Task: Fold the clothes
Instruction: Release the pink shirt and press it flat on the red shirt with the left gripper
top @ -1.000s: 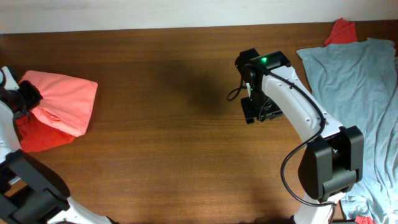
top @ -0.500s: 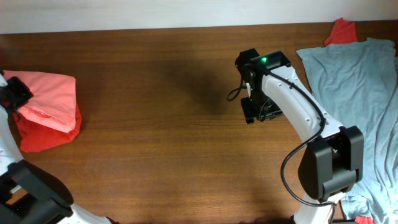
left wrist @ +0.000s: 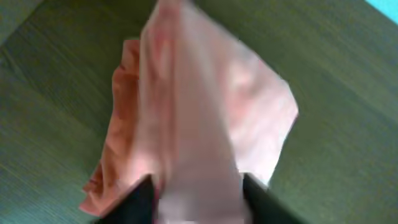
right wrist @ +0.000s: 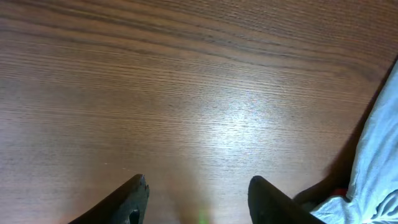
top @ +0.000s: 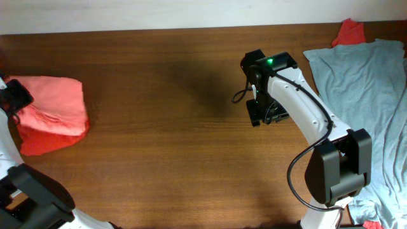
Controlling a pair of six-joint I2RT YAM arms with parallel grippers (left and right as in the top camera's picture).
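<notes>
A folded salmon-pink T-shirt [top: 54,105] lies at the table's far left, on top of a redder cloth [top: 38,143]. My left gripper [top: 13,98] is at its left edge. In the left wrist view, which is blurred, the pink T-shirt [left wrist: 205,106] runs up from between my fingers, and the left gripper [left wrist: 199,202] stands open around the fabric. A grey-blue T-shirt [top: 362,83] lies spread at the far right. My right gripper [top: 262,113] hovers open over bare wood left of it. The right wrist view shows the right gripper [right wrist: 199,193] with nothing between its fingers.
A red cloth [top: 348,30] peeks out from under the grey-blue T-shirt's top edge. The grey-blue T-shirt's edge [right wrist: 379,155] shows at the right of the right wrist view. The dark wooden table [top: 159,95] stretches between the two arms.
My left gripper carried the pink T-shirt leftward onto the redder cloth, then its jaws opened and the shirt settled a little to the right. The right arm has not moved.
</notes>
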